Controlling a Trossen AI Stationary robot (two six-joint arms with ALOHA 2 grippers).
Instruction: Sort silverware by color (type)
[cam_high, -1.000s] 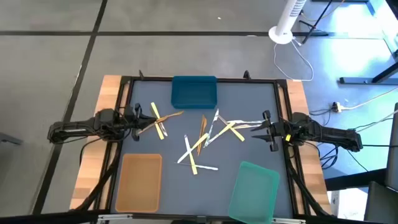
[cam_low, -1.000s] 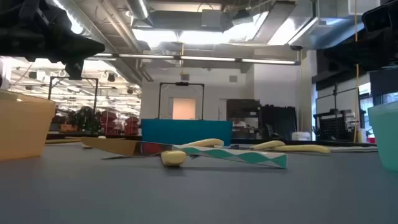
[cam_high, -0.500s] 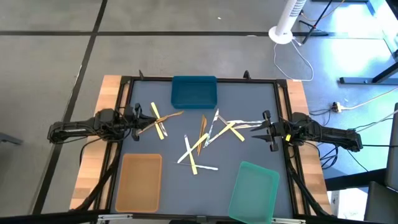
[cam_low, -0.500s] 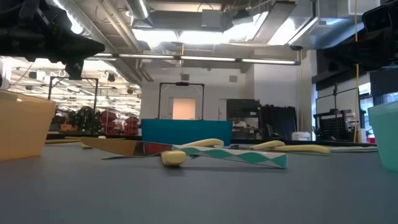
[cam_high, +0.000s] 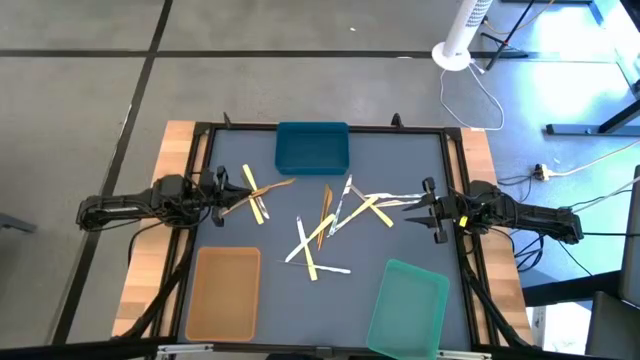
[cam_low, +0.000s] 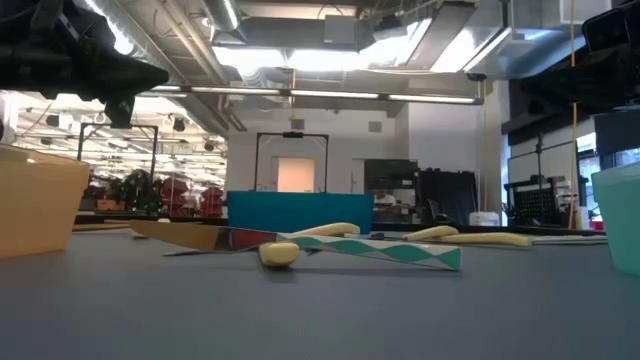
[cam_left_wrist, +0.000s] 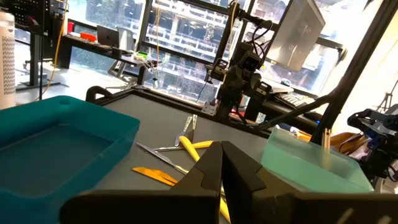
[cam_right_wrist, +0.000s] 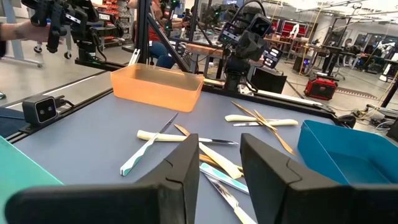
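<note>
The silverware (cam_high: 330, 225) lies scattered flat on the dark mat in the middle of the table: silvery-white, pale yellow and wood-brown pieces, some crossing one another. A smaller group (cam_high: 255, 195) lies nearer the left side. My left gripper (cam_high: 225, 190) hovers at the mat's left side, just short of that group, and in its wrist view it (cam_left_wrist: 221, 152) is shut on nothing. My right gripper (cam_high: 425, 207) hovers at the mat's right side, close to the ends of the nearest pieces, and it (cam_right_wrist: 221, 155) is open. Both arms hang above the table in the low view.
A blue tray (cam_high: 312, 147) stands at the far middle of the mat. A tan tray (cam_high: 222, 290) sits near left, and a green tray (cam_high: 408, 305) sits near right, turned at an angle. A raised dark frame (cam_high: 200, 135) borders the mat. A white fan base (cam_high: 452, 55) stands on the floor beyond.
</note>
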